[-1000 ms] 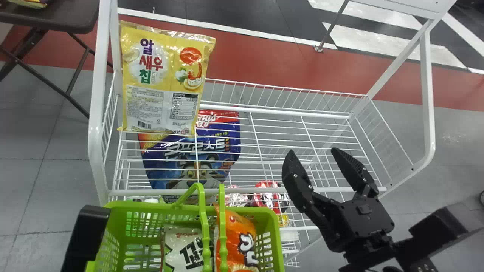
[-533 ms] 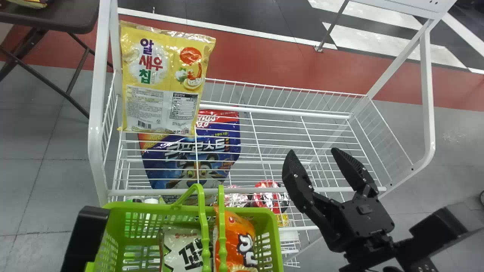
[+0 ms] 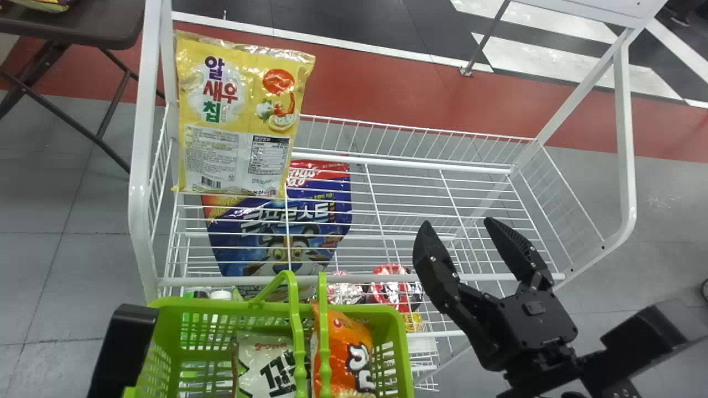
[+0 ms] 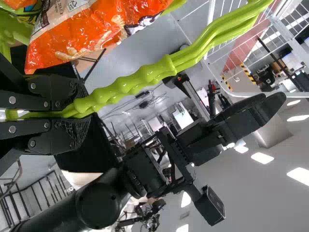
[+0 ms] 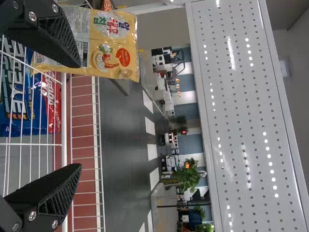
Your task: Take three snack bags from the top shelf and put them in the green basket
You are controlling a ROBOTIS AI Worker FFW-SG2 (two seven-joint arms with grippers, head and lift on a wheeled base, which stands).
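A yellow snack bag (image 3: 238, 119) leans upright at the left end of the white wire shelf (image 3: 420, 166). The green basket (image 3: 249, 309), in front of the shelf, holds a white bag (image 3: 268, 367) and an orange bag (image 3: 343, 354). My right gripper (image 3: 458, 223) hangs open and empty over the shelf's front right; in the right wrist view the yellow bag (image 5: 113, 46) lies beyond the open right gripper (image 5: 80, 116). Part of my left gripper's arm side (image 3: 124, 348) shows beside the basket. In the left wrist view my left gripper (image 4: 88, 107) is shut on the green basket handle (image 4: 149, 75).
Below the top shelf's wires lie a blue bag (image 3: 279, 232) and red packages (image 3: 392, 287). White posts (image 3: 145, 143) frame the rack. A dark table (image 3: 72, 25) stands at the back left, and a perforated white panel (image 5: 241, 116) shows in the right wrist view.
The basket has shifted very slightly down and to the left in the head view, together with the left arm. The right gripper and the yellow bag keep their places.
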